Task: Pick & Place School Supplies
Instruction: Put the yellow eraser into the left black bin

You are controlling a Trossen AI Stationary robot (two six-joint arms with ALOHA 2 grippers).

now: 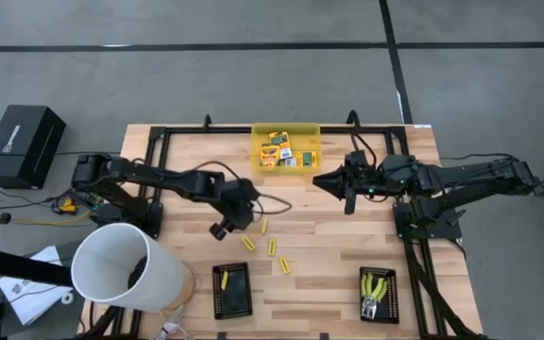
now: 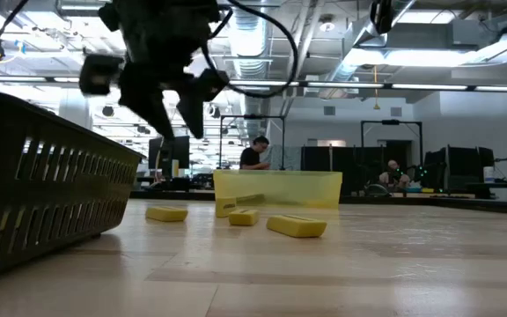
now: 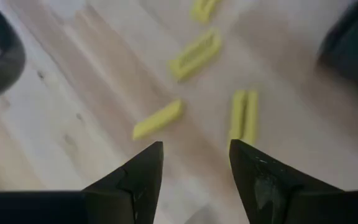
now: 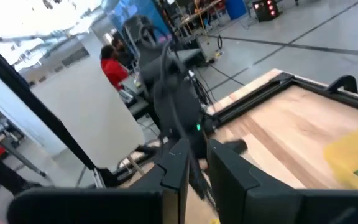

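Note:
Several short yellow sticks lie flat on the wooden table; in the left wrist view they lie just beyond my fingers, and in the low view one lies nearest. My left gripper hovers open above the table, left of the sticks, touching nothing. My right gripper waits in the air near the yellow bin, fingers close together. Printed yellow-and-green boxes lie inside the bin. Two tools with yellow-green handles lie in the right black tray.
A second black tray sits near the front edge, below the sticks. A large white bucket stands at the table's front left corner. A black frame rims the table's far part. People show in the room behind.

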